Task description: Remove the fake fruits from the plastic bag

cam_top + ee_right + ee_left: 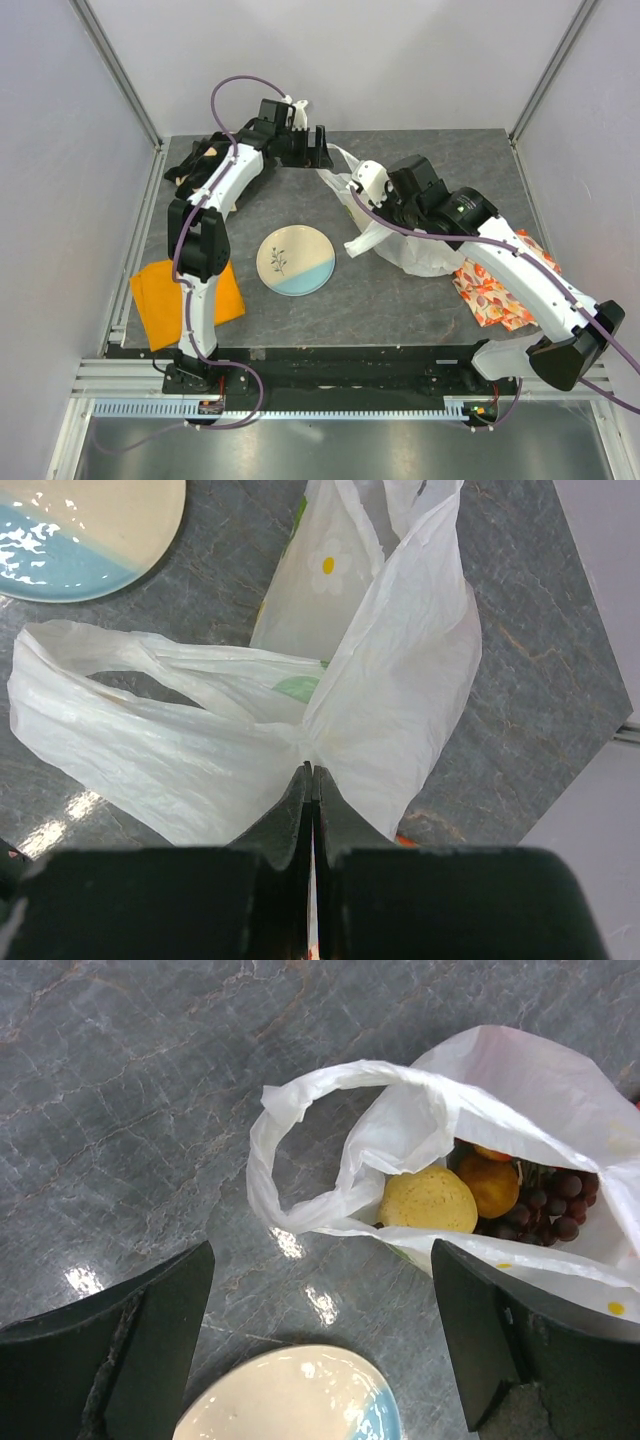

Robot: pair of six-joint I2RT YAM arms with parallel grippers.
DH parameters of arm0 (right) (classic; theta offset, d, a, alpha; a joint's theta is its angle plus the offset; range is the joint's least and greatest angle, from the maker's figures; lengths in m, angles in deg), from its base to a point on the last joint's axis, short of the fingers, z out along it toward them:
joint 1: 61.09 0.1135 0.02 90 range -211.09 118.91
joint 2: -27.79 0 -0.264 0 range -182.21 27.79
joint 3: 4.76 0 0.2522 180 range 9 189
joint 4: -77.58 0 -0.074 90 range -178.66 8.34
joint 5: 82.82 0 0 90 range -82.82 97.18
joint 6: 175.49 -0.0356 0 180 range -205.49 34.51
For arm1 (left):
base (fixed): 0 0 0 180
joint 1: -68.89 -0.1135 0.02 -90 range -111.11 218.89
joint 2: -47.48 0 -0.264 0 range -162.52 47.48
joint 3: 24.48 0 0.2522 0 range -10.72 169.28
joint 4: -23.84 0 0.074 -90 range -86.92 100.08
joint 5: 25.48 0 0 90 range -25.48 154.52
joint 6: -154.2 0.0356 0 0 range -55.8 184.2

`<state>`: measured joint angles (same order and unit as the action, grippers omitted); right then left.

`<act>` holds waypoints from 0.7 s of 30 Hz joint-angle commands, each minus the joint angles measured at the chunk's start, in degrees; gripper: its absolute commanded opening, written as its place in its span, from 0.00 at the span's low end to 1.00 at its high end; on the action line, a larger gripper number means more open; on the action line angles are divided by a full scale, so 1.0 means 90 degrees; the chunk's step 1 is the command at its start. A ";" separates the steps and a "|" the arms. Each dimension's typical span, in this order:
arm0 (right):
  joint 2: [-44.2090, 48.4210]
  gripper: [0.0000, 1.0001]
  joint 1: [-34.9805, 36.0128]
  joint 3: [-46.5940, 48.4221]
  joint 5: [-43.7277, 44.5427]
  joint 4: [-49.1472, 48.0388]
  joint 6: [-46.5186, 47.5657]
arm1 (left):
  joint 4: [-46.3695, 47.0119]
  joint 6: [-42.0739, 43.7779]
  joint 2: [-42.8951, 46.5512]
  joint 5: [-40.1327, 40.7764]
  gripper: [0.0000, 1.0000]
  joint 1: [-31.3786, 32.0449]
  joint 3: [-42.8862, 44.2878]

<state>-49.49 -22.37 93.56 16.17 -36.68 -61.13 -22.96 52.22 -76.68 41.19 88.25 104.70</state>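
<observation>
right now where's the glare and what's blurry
Left wrist view: glare spots on the grey marbled tabletop near the cream and blue ceramic plate, black fingers soft; right wrist view: crinkled white plastic bag sharp; top view: even light.

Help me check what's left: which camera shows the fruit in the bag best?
The left wrist view: it looks into the open bag at a lemon, an orange piece and dark grapes. The top view shows only the bag, no fruit. The right wrist view shows mostly bag plastic pinched in the right gripper.
</observation>
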 commanded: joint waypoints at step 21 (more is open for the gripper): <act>0.0168 0.00 -0.0142 0.0644 -0.0052 0.0737 0.0086 | -0.0382 -0.0474 -0.0531 -0.0502 0.77 -0.0266 0.0858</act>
<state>-48.15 -23.49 95.87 15.80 -31.93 -60.73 -26.67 51.38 -80.44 38.43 86.37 111.80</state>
